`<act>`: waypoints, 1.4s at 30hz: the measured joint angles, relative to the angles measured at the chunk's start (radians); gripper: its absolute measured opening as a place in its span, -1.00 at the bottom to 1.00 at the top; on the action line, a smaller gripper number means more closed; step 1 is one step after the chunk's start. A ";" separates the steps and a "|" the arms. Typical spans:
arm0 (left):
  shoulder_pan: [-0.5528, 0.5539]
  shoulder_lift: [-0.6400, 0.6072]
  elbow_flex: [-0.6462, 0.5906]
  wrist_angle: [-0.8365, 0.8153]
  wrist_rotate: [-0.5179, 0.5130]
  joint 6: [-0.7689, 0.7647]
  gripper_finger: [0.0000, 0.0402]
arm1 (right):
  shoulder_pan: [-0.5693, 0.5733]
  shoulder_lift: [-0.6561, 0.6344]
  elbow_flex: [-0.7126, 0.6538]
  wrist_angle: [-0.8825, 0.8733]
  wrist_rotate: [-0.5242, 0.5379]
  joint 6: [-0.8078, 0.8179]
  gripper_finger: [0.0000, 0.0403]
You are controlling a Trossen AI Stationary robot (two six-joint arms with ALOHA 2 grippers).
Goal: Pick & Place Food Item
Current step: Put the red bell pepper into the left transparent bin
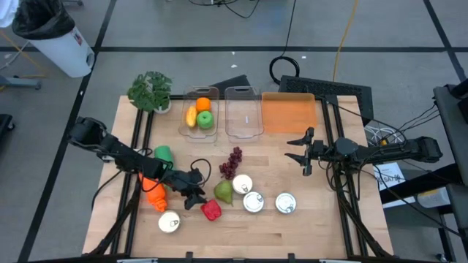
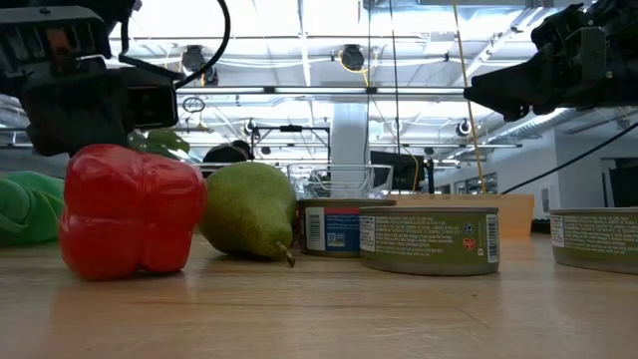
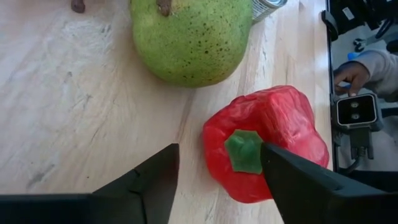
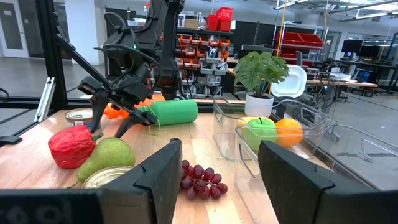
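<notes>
Hovering left gripper [image 3: 217, 177] over red bell pepper [image 3: 267, 142], lying on table [image 3: 74, 112] beside pear [image 3: 186, 37]; jaws spread, straddling stem, gripping nothing. Best centring wider before closing, avoiding pear. Waiting right gripper [image 1: 301, 152] mid-table, jaws parted, empty.

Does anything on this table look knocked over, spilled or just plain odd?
Nothing is spilled or broken. The green cylinder lies on its side by the carrot, and the red pepper lies tipped, stem toward the left gripper above it.
</notes>
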 joint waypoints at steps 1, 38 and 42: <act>0.000 0.000 0.000 0.000 0.000 0.004 0.10 | 0.000 0.000 0.000 0.000 0.000 0.000 -0.01; 0.001 -0.001 -0.001 0.017 -0.009 0.078 -0.22 | 0.000 0.000 0.000 0.000 0.000 0.000 -0.01; 0.001 -0.001 -0.001 0.017 -0.008 0.084 -0.22 | 0.000 0.000 0.000 0.000 0.000 0.000 -0.01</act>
